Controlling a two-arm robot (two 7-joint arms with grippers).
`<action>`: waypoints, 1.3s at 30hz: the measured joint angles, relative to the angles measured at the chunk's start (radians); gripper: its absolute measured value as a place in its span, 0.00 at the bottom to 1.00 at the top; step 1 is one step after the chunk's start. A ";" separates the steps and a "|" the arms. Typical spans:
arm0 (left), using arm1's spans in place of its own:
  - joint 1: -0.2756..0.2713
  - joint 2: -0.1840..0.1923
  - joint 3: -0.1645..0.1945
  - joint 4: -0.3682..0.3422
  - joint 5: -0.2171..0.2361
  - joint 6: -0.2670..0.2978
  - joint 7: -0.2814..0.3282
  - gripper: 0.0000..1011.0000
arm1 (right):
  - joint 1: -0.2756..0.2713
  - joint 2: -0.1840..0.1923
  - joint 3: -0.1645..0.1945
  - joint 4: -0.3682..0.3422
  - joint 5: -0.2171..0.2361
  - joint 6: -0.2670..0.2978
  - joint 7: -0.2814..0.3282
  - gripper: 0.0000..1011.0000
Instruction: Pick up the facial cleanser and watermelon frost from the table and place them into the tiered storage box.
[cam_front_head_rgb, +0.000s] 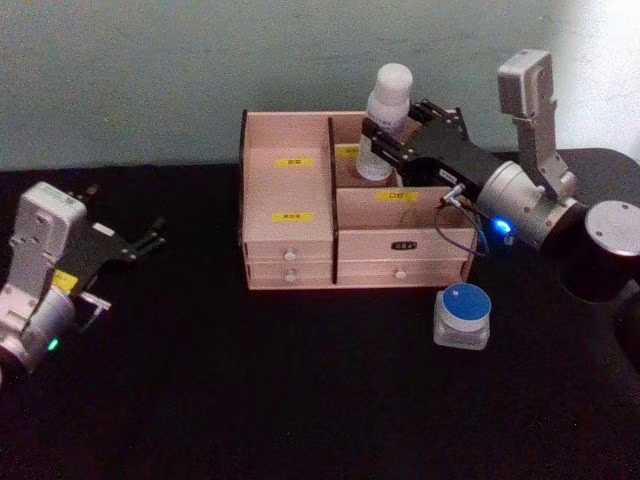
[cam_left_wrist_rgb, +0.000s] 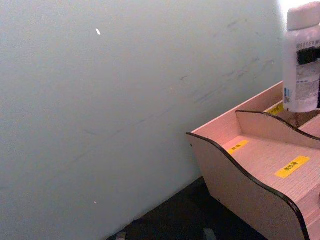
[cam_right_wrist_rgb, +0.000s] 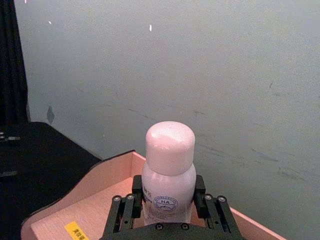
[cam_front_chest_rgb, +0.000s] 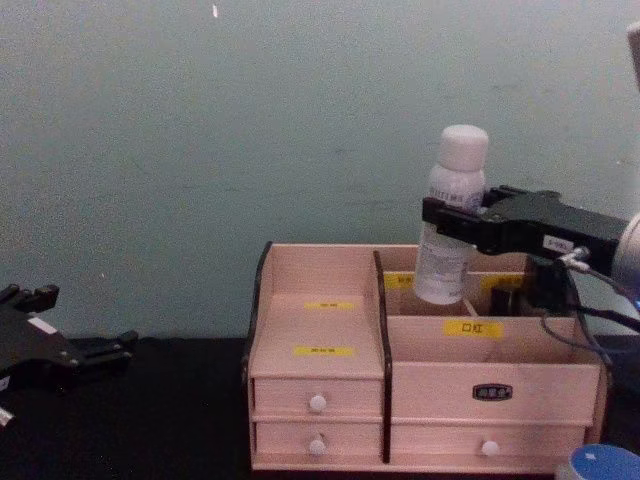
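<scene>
Facial cleanser (cam_front_head_rgb: 392, 88) is clamped by right gripper (cam_front_head_rgb: 384, 148) over tiered storage box (cam_front_head_rgb: 290, 190) at upper centre; left gripper (cam_front_head_rgb: 153, 238) is parked at left edge

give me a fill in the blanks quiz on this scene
The jaws of the right gripper are shut on the ___ above the tiered storage box.
The watermelon frost stands on the table and has a ___ lid.
The left gripper idles to the box's left, holding ___.
Missing: facial cleanser; blue; nothing.

Head downward, chest level; shared tiered storage box (cam_front_head_rgb: 300, 190)
</scene>
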 joint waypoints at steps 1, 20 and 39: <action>0.000 0.000 0.000 0.000 0.000 0.000 0.000 0.99 | 0.004 -0.003 0.000 0.007 -0.002 0.000 -0.001 0.59; 0.000 0.000 0.000 0.000 0.000 0.000 0.000 0.99 | 0.072 -0.064 -0.008 0.131 -0.043 0.005 0.007 0.59; 0.000 0.000 0.000 0.000 0.000 0.000 0.000 0.99 | 0.081 -0.081 -0.008 0.187 -0.065 0.028 0.009 0.59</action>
